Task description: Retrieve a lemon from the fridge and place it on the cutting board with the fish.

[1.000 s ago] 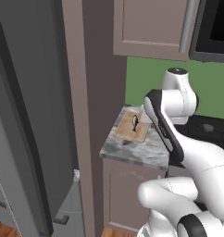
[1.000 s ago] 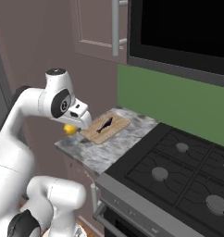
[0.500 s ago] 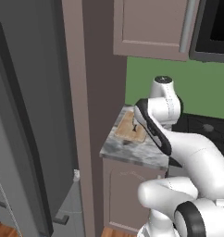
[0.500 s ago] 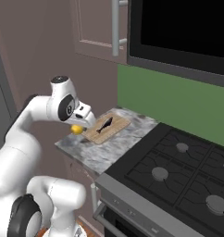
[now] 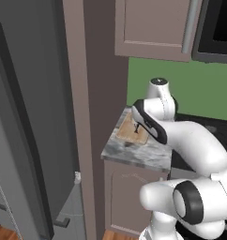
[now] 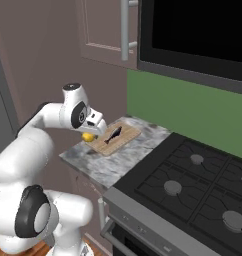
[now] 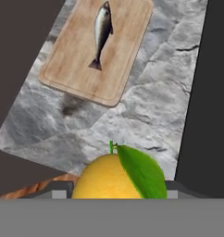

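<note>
The gripper (image 6: 91, 134) has its jaws clamped on the lemon (image 6: 87, 136), which hangs in the air just off the near corner of the counter, not yet over the wood. In the hand view the lemon (image 7: 115, 177) sits at the bottom centre between the fingers, its green leaf tipped toward 1 o'clock. From there the cutting board (image 7: 81, 69) lies at about 11 o'clock, well apart, with a strip of grey marbled countertop (image 7: 151, 106) between fruit and board. The board's long axis runs roughly from 7 to 1 o'clock, and the fish (image 7: 102, 33) lies along it, tail toward the gripper. I'd judge the bare near end of the board, just short of the tail, to be the natural landing spot. In the right base view the cutting board (image 6: 128, 137) is at 3 o'clock from the hand.
</note>
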Controlling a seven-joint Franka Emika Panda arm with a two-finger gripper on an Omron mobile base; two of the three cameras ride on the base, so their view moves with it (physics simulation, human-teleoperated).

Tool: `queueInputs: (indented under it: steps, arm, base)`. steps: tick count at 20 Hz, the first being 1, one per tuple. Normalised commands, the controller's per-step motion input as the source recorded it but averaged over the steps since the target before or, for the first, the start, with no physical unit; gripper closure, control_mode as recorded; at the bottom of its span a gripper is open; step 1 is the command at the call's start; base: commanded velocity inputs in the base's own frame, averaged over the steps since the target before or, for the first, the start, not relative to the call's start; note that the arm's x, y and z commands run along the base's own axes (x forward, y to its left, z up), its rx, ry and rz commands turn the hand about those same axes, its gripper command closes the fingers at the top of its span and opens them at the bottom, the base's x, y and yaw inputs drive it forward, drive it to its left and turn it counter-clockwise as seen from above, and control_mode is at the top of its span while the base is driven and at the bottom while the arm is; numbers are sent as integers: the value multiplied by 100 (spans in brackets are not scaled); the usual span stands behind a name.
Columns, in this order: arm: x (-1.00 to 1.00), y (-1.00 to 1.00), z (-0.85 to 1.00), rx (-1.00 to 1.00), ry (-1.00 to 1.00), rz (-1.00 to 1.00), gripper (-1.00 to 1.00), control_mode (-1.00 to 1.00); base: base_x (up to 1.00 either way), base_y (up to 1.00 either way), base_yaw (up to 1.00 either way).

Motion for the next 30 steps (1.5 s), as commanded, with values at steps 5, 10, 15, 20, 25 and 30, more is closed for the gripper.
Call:
queueInputs:
  steps: [5,10,15,20,25,30]
  arm:
    - [46,-11,-14,-1,0,0,100,-100]
    - [43,-23,-10,-2,0,0,100,-100]
    - [42,-10,-28,-3,0,0,100,-100]
    - [50,0,-38,-3,0,0,100,-100]
    - [72,-13,-20,-1,2,1,100,-100]
    - [47,-23,-10,0,7,10,100,-100]
  base:
    - [0,0,0]
    - [0,0,0]
    - [0,0,0]
    - [0,0,0]
    - [0,0,0]
    - [0,0,0]
